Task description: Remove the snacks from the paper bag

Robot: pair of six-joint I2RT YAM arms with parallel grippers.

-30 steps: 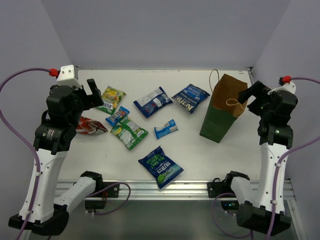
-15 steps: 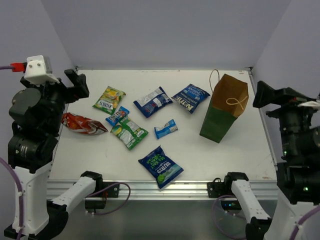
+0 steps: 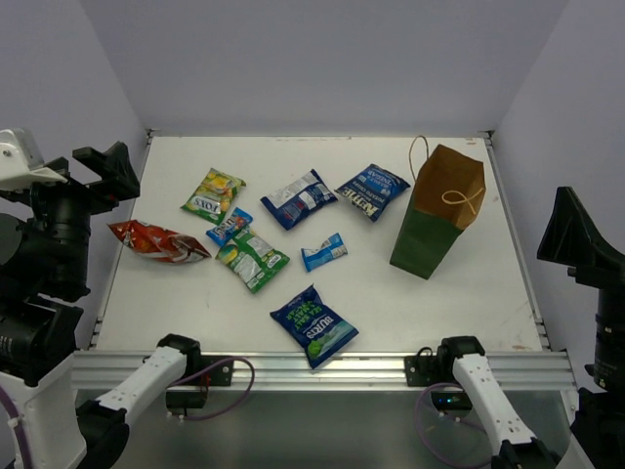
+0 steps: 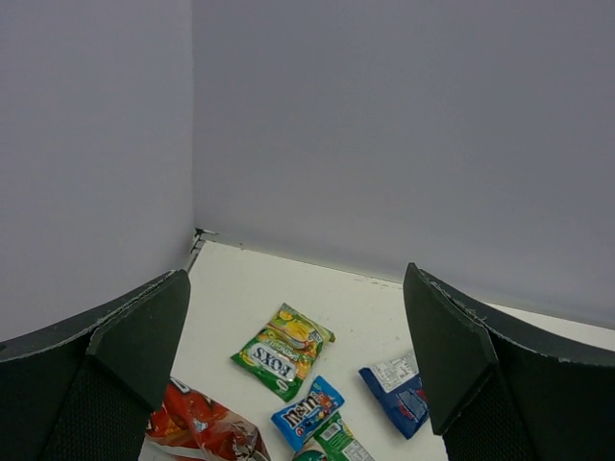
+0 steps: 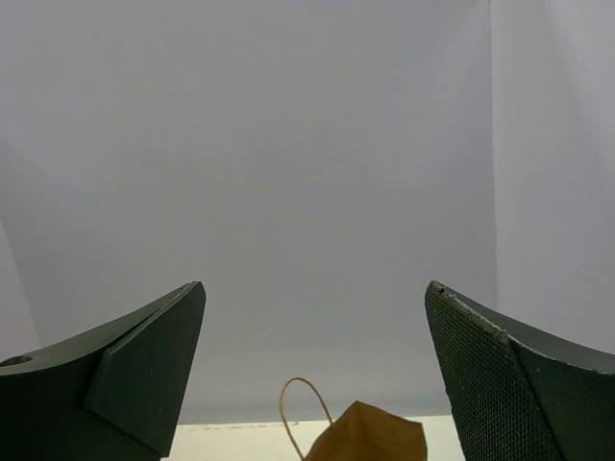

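pale matte table (image 3: 469,293) under plain grey walls; crinkly shiny snacks (image 3: 252,258) lie flat across the left and centre of the top view, outside the dark green paper bag (image 3: 422,244) standing at upper right, its brown kraft mouth open. left gripper (image 4: 296,327) and right gripper (image 5: 312,355) both spread wide, holding nothing

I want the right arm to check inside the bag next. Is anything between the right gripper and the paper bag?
Nothing visible. The right gripper hangs open, raised at the right; the paper bag stands upright, mouth open, and the snacks all lie on its other side.
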